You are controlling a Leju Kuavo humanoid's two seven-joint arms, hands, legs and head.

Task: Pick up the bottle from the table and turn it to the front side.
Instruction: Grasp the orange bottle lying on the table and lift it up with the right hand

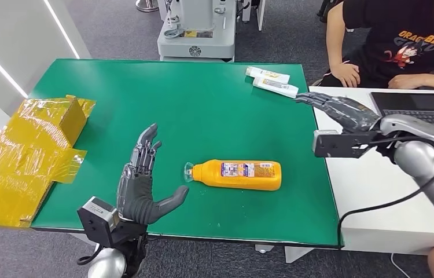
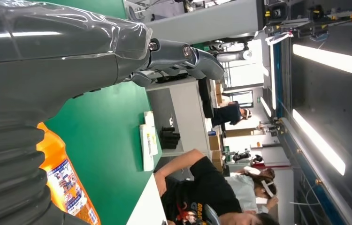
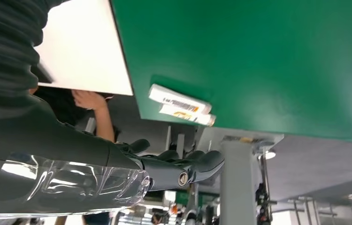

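Note:
An orange bottle (image 1: 241,174) lies on its side on the green table (image 1: 203,104), clear cap toward my left, printed label facing up. My left hand (image 1: 143,182) hovers open just left of the cap, fingers spread, thumb reaching toward the bottle without touching it. In the left wrist view the bottle (image 2: 66,183) shows beside the ribbed cover of my left hand (image 2: 71,56). My right hand (image 1: 339,110) hangs open above the table's right edge, well behind the bottle, holding nothing; it appears again as my right hand (image 3: 118,178) in its wrist view.
Two white tubes (image 1: 271,81) lie at the table's far right corner. Crumpled yellow wrapping (image 1: 26,150) covers the left edge. A white desk (image 1: 377,185) with a laptop (image 1: 417,105) adjoins on the right, where a person (image 1: 400,40) in a black shirt sits.

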